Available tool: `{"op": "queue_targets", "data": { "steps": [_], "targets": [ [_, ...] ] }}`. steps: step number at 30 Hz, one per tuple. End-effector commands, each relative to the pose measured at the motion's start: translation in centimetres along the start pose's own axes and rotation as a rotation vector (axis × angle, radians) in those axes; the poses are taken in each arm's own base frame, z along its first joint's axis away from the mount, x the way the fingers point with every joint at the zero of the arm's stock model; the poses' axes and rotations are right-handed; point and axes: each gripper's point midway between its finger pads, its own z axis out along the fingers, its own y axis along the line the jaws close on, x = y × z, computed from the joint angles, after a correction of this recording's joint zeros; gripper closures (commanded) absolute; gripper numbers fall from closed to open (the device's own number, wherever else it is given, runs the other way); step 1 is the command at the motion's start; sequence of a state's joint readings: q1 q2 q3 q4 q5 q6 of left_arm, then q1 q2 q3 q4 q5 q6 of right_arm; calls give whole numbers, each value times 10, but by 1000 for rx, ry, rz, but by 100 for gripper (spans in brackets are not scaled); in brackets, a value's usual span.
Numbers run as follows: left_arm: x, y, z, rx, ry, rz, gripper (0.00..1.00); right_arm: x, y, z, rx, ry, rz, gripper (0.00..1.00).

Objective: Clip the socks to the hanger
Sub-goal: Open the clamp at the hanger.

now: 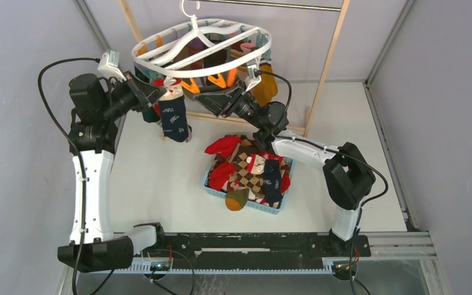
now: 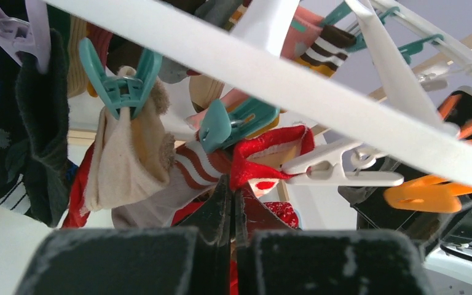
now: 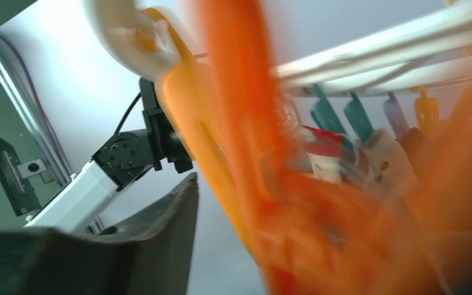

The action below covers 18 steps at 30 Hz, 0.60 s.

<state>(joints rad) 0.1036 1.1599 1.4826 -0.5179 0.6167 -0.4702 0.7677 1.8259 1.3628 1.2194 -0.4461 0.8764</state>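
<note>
The white oval hanger (image 1: 160,60) hangs at the top centre, with teal clips (image 2: 120,83), orange clips (image 1: 223,80) and several socks on it. My left gripper (image 1: 157,93) is raised under its left rim, shut (image 2: 232,184) on the red cuff (image 2: 264,150) of a navy sock with white lettering (image 1: 176,120). A white clip (image 2: 338,172) bites that cuff's right end. My right gripper (image 1: 208,98) is under the rim's front. A blurred orange clip (image 3: 233,123) fills its view. Only its left finger (image 3: 166,227) shows, apart from the clip.
A blue basket (image 1: 260,207) of red, argyle, navy and mustard socks (image 1: 246,169) sits on the table at centre. Light wooden frame poles (image 1: 327,67) stand behind the hanger. A cream sock (image 2: 123,160) and dark socks (image 2: 31,135) hang behind my left gripper.
</note>
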Motion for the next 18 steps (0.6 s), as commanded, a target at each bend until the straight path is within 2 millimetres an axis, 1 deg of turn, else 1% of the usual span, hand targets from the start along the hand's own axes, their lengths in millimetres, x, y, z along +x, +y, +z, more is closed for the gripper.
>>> {"op": "queue_targets", "data": {
  "steps": [1, 3, 4, 5, 6, 8, 10, 12, 15, 16, 18],
  "targets": [
    [-18, -18, -17, 30, -61, 65, 98, -26, 19, 6, -30, -84, -37, 56],
    [-16, -20, -20, 34, -56, 67, 90, -31, 20, 3, -12, -105, -49, 63],
    [-15, -22, -21, 39, -53, 68, 84, -33, 20, 2, -5, -113, -53, 68],
    [-13, -24, -23, 49, -46, 67, 73, -34, 20, 1, 7, -116, -60, 72],
    [-11, -27, -25, 63, -40, 70, 66, -36, 20, 1, 16, -119, -66, 76],
    [-5, -32, -29, 87, -29, 71, 57, -38, 22, 1, 24, -123, -75, 84],
    [1, -36, -32, 104, -20, 78, 53, -41, 24, 1, 26, -128, -78, 88],
    [5, -36, -35, 107, -15, 84, 52, -41, 27, 2, 14, -127, -76, 87],
    [7, -35, -35, 103, -13, 92, 52, -39, 27, 3, 9, -119, -67, 80],
    [7, -35, -36, 105, -11, 89, 52, -38, 26, 3, 8, -118, -61, 74],
    [6, -38, -36, 117, -7, 84, 52, -37, 24, 3, 11, -117, -52, 56]
  ]
}}
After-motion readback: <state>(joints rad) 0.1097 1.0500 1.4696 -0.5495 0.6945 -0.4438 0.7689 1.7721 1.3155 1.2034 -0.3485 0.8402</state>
